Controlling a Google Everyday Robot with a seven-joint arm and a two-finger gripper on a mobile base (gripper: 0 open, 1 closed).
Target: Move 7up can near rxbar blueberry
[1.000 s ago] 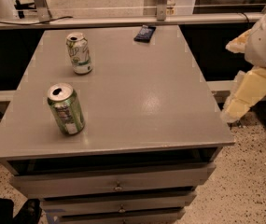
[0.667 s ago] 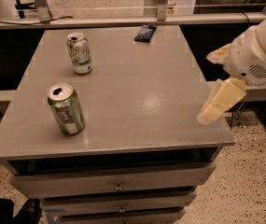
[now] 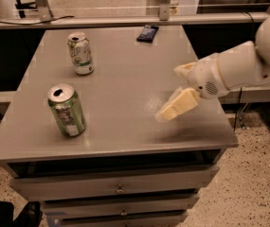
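A robot arm [image 3: 238,67] with smooth, rounded white casing, thick and tube-shaped, swells into a large white dome at the right edge. Near the wrist, a small round patch of dark perforated dots marks the white shell. The arm ends in the claw [image 3: 168,93], whose two blunt, pale cream-yellow fingers [image 3: 177,105] stand apart above the right side of the grey worktop [image 3: 125,74].

Your pincer [image 3: 170,94] hangs over the right side of the table [image 3: 125,79], jaws apart. From there to the 7up can [image 3: 81,53] at the back left, you have bare tabletop. The darker green can [image 3: 67,110] stands front left, off that line. The rxbar blueberry [image 3: 147,33] lies flat near the back edge, with room around it.
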